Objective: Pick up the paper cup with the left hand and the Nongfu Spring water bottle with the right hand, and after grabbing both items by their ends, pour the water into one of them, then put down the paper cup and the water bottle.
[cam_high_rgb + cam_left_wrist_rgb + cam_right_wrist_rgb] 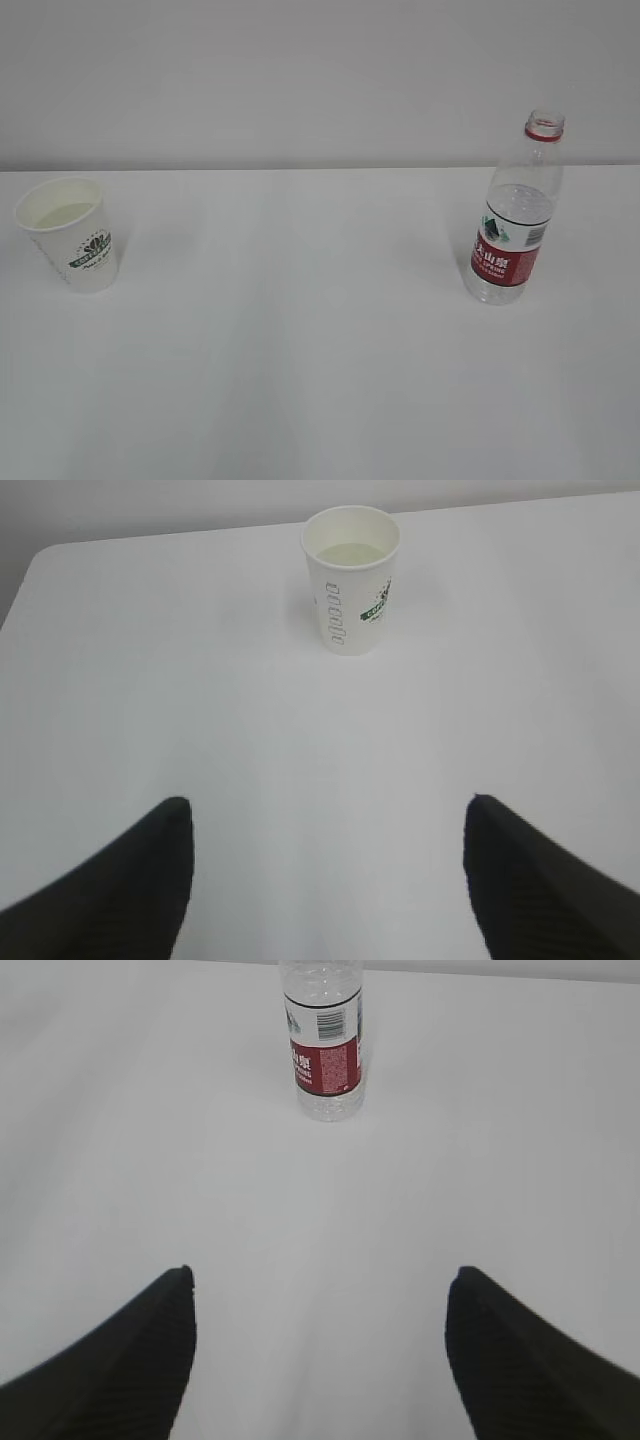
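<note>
The white paper cup (72, 237) with a green logo stands upright at the left of the white table, water in its bottom. In the left wrist view the paper cup (351, 578) is far ahead of my left gripper (328, 805), which is open with nothing between its black fingers. The Nongfu Spring water bottle (517, 215), uncapped with a red label, stands upright at the right. From the right wrist the water bottle (323, 1045) shows well ahead of my right gripper (320, 1275), open and empty too. Neither arm appears in the exterior view.
The white table (300, 340) spreads between cup and bottle and toward the front. A pale wall (300, 80) rises behind its far edge. The table's rounded left corner (45, 560) shows in the left wrist view.
</note>
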Controlling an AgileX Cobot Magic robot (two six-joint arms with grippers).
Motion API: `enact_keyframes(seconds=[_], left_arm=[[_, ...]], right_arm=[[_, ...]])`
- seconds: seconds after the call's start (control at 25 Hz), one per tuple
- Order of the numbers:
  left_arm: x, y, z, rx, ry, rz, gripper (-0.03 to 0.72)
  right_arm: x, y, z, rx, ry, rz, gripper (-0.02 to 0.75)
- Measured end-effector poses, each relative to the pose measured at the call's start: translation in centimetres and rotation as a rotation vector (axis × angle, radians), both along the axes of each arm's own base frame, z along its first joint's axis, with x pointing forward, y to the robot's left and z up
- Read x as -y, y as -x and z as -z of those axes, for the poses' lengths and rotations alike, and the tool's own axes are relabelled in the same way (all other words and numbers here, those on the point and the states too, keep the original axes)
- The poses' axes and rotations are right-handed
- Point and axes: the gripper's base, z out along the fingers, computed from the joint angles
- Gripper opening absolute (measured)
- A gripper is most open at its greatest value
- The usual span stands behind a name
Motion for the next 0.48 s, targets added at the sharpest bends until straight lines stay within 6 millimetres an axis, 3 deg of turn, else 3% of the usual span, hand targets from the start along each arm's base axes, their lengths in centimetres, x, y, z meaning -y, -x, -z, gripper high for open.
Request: enact_keyframes(seconds=[0.48], left_arm=[[0.11,0.01,0.01,-0.002,0.010,0.008,0.537]], right_arm=[[0.00,0.00,0.00,0.000,0.000,0.000,0.587]])
